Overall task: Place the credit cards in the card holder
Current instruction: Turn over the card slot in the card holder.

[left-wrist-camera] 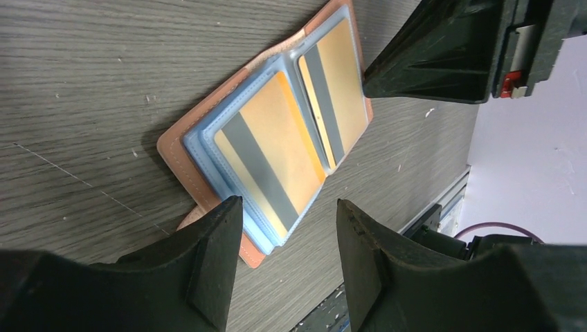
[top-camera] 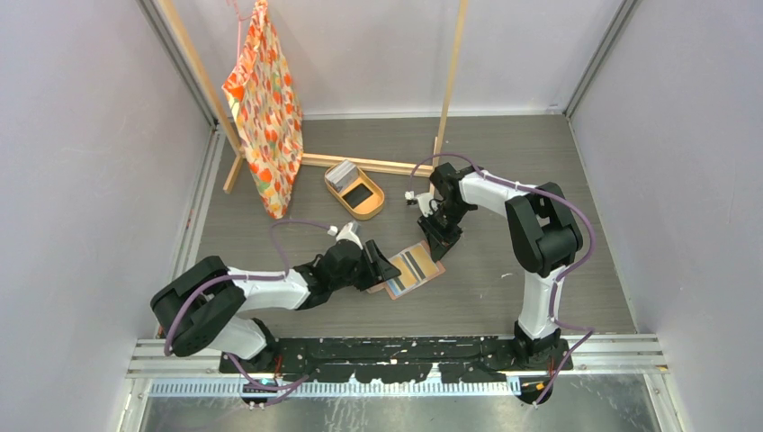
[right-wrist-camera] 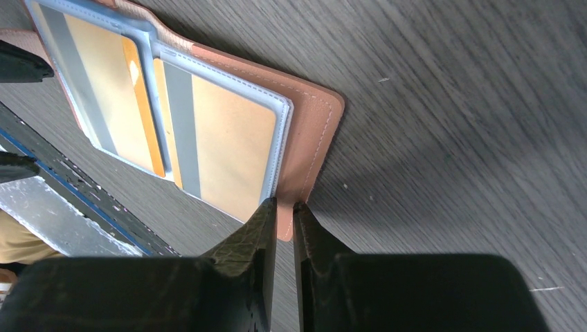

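We saw the grey wood counter (top-camera: 540, 162) shut in by pale walls (top-camera: 81, 135) on the left, back and right. The two arm bases sat along the near edge. There was bare counter to the right of the card holder (top-camera: 412, 270) and in front of it. At the back stood a wooden rack (top-camera: 453, 63) with a bright patterned bag (top-camera: 265, 108) hanging on it.

The card holder lay open and flat near the middle of the counter, between the two arms. From above, its long side ran slantwise, from near-left up to far-right. Its clear pockets faced up, and salmon-brown leather showed round them.

The left arm (top-camera: 270, 290) reached in from the left. The left jaws were about half open, low at the near-left end of the holder, one on each side of its corner. We could not tell if they touched it. The right arm (top-camera: 535, 229) came in from the right. The right jaws were almost pressed together, low over the leather edge at the far-right end.

Two credit cards (left-wrist-camera: 270, 149) sat in the clear pockets, one on each half. They were tan-orange with a grey stripe. An oval tan tray (top-camera: 378, 202) sat behind the holder, apart from it. More cards lay in it: a pale stack (top-camera: 340, 173) and a dark card (top-camera: 358, 194).
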Robot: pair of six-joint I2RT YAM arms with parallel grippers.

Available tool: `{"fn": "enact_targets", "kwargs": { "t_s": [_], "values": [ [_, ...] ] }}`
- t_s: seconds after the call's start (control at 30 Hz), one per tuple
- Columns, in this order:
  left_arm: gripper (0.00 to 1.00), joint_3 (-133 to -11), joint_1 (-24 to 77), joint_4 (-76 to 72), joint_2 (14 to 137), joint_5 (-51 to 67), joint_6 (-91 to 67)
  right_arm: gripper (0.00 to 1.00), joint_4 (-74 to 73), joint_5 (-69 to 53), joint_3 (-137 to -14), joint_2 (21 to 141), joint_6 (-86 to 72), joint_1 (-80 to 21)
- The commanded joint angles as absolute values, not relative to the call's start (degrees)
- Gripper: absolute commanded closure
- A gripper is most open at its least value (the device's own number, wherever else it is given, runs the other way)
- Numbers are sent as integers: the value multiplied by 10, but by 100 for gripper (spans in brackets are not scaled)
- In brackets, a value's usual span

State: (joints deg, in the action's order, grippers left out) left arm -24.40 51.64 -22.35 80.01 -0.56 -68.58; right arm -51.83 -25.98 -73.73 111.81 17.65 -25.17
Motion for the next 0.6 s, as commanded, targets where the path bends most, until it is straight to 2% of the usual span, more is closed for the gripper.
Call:
{"fn": "enact_targets", "kwargs": {
  "t_s": [0.0, 0.57],
  "values": [
    [46, -260, 519, -246, 812, -6, -686, 80, -530, -255, -753, 1123, 178, -256],
    [47, -267, 519, -272, 833, -3, -692, 80, -530, -254, -753, 1123, 180, -258]
  ]
}}
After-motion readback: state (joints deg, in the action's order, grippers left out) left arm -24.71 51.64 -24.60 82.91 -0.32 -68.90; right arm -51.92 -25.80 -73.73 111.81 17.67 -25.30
